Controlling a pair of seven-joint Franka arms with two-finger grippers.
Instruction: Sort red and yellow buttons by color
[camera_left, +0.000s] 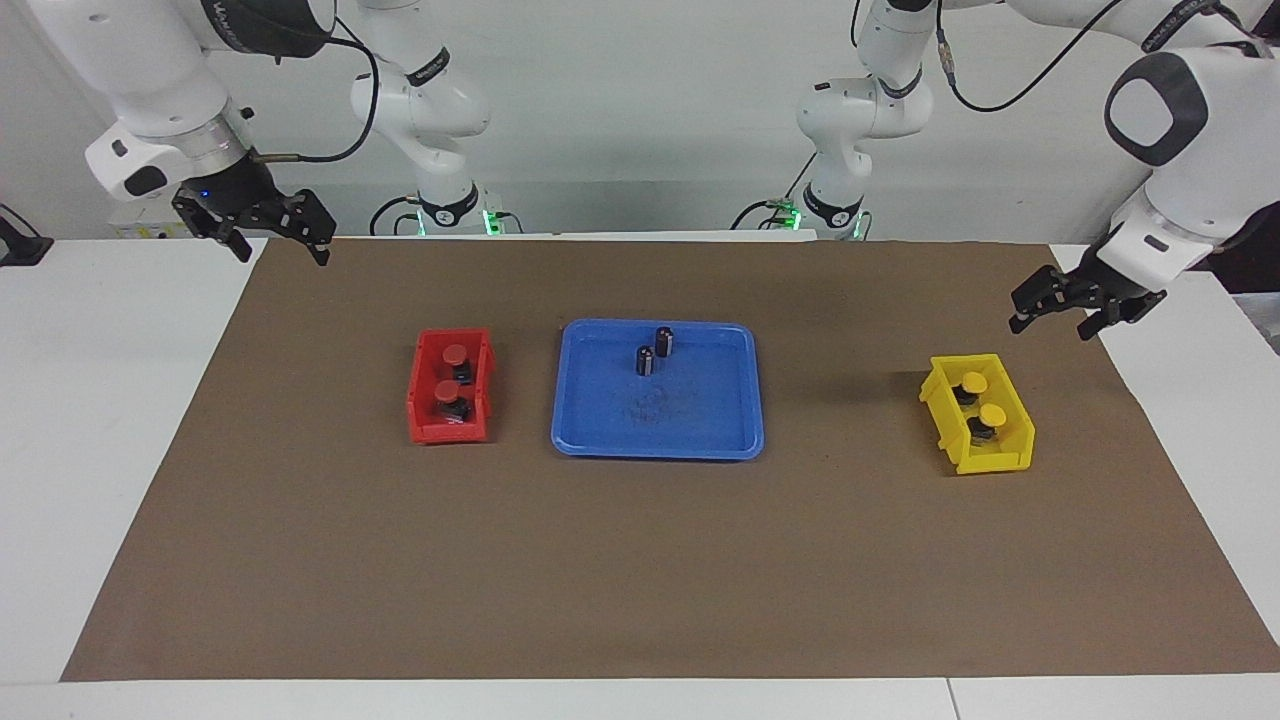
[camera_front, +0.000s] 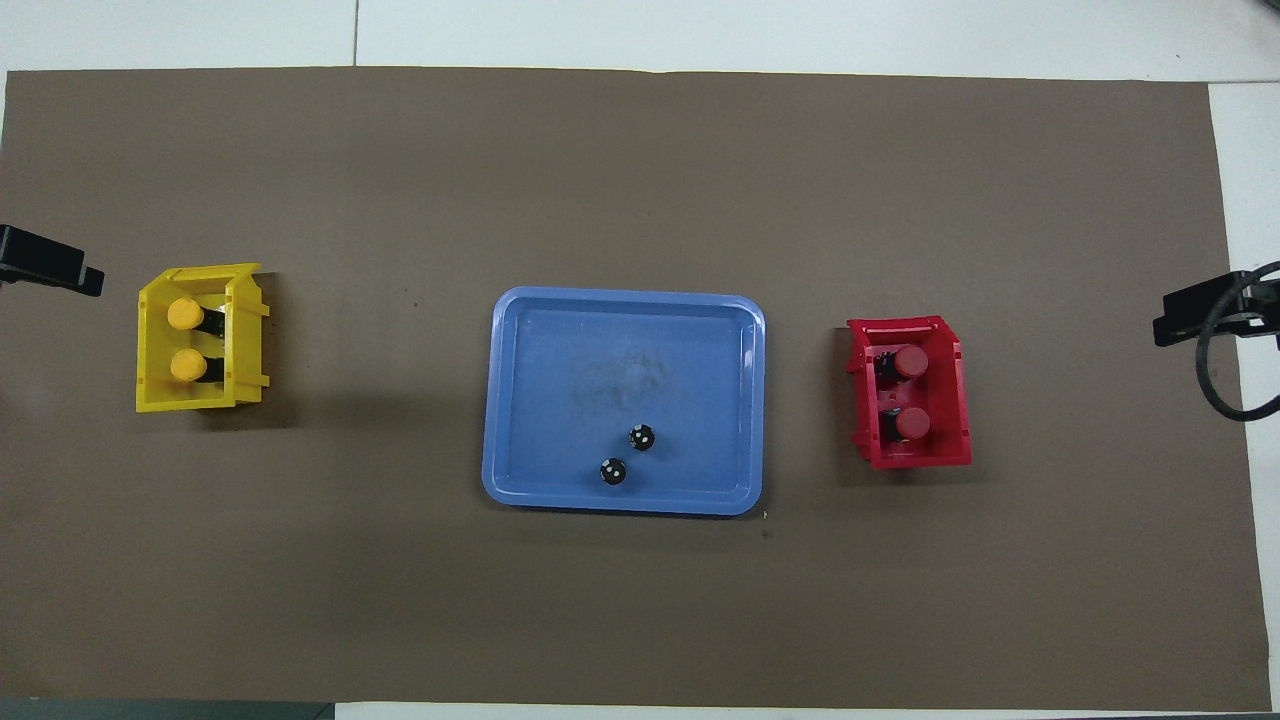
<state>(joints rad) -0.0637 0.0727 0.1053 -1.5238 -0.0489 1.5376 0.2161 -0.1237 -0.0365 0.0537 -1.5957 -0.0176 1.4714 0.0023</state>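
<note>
There are four buttons in all, two of each colour. The two yellow buttons sit inside the yellow bin toward the left arm's end of the table, one nearer to the robots than the other, both with their round caps up. In the overhead view the same pair lie side by side in that bin. The two red buttons sit in the red bin toward the right arm's end, again one nearer to the robots than the other; from overhead they show as two red caps in the bin. Between the two bins lies one blue tray, and in it stand two small dark cylinders, upright, close together, in the part of the tray nearer to the robots. Everything rests on one brown mat that covers the white table.

The left gripper hangs in the air over the mat's edge beside the yellow bin, clear of it, its fingers spread and holding nothing. The arm above it bends down from a raised elbow. The right gripper hovers by the side edge of the mat at its own end, well apart from the red bin, fingers likewise spread and empty; this arm waits.
</note>
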